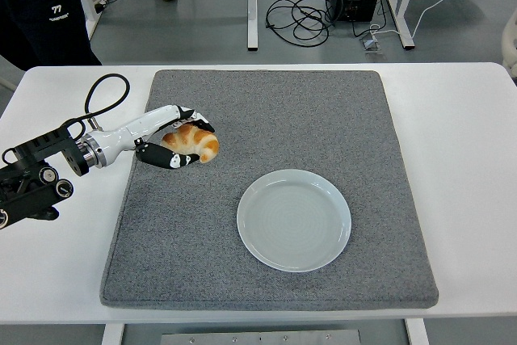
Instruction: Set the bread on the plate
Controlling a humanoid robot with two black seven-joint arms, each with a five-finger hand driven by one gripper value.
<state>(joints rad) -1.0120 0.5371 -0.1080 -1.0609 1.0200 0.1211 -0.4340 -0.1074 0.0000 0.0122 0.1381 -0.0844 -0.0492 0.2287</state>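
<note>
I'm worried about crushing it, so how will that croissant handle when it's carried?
The croissant looks puffy and flaky, so probably light and easily dented. The left hand wraps it with fingers on both sides, which likely suffices. Its curved shape may rock on the plate.

Left hand (174, 143) curled, fingers closed

I have one view only, from the head camera, set high on the robot's side and looking forward and down over the counter (468, 135). The counter's near edge runs along the bottom; its far edge lies about a quarter of the way down. Beyond it I see floor (210, 22), cables (299, 18) and desk legs (252, 2). The mat (275, 119) fills the middle, seen whole from moderate range. The left arm (48, 175) enters at the left edge.
</note>
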